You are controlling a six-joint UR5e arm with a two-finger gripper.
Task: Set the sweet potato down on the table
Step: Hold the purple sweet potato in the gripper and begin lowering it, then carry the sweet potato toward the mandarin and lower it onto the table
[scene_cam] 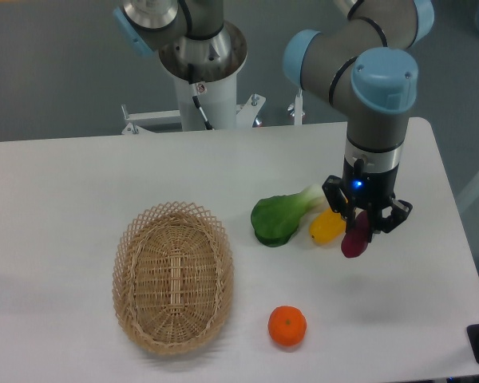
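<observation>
White table [80, 175] fills the view: wicker basket [173, 277] at left, orange [287, 326] near, bok choy [281, 218] and yellow vegetable [327, 227] mid-right. Fingers [366, 225] pinch the sweet potato [355, 238], high at right. Lower gently to bare table, then release. No readable writing anywhere.

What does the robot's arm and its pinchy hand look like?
The arm is made of grey tubes with light blue round caps at the joints. The gripper is black with two short fingers, and a small blue light glows just above it. A black cable runs down the white base.
</observation>
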